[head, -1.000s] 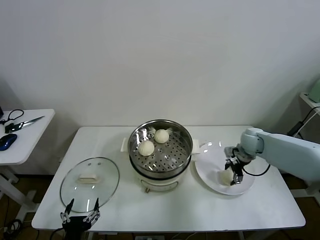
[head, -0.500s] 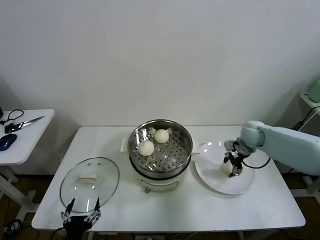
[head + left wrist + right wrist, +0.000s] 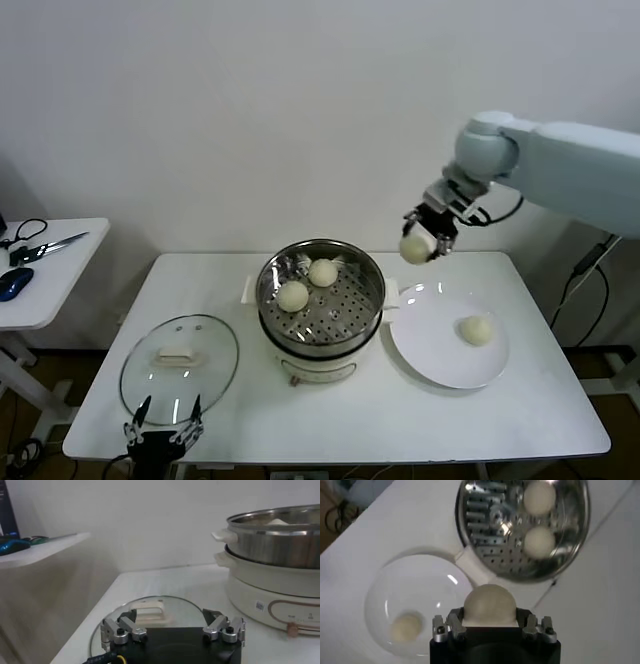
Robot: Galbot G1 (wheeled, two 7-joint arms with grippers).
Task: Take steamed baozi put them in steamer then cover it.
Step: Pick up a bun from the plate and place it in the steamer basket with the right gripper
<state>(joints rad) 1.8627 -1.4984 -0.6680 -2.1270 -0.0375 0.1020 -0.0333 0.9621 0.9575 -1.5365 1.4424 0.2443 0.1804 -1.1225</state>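
Note:
My right gripper (image 3: pixel 424 237) is shut on a cream-white baozi (image 3: pixel 413 249) and holds it high in the air, to the right of the steamer (image 3: pixel 321 300) and above the plate's far edge. In the right wrist view the held baozi (image 3: pixel 489 605) sits between the jaws. Two baozi (image 3: pixel 293 295) (image 3: pixel 322 271) lie on the steamer's perforated tray. One baozi (image 3: pixel 477 329) stays on the white plate (image 3: pixel 430 350). The glass cover (image 3: pixel 180 367) with its cream handle lies flat at the table's front left. My left gripper (image 3: pixel 160 433) hangs open just before the cover, at the table's front edge.
A white side table (image 3: pixel 45 285) at the far left carries scissors (image 3: pixel 45 245) and a dark blue object (image 3: pixel 14 283). The wall stands close behind the table.
My right gripper has lifted a baozi off the plate and carried it up and left toward the steamer. One baozi remains on the plate. The left arm has not moved.

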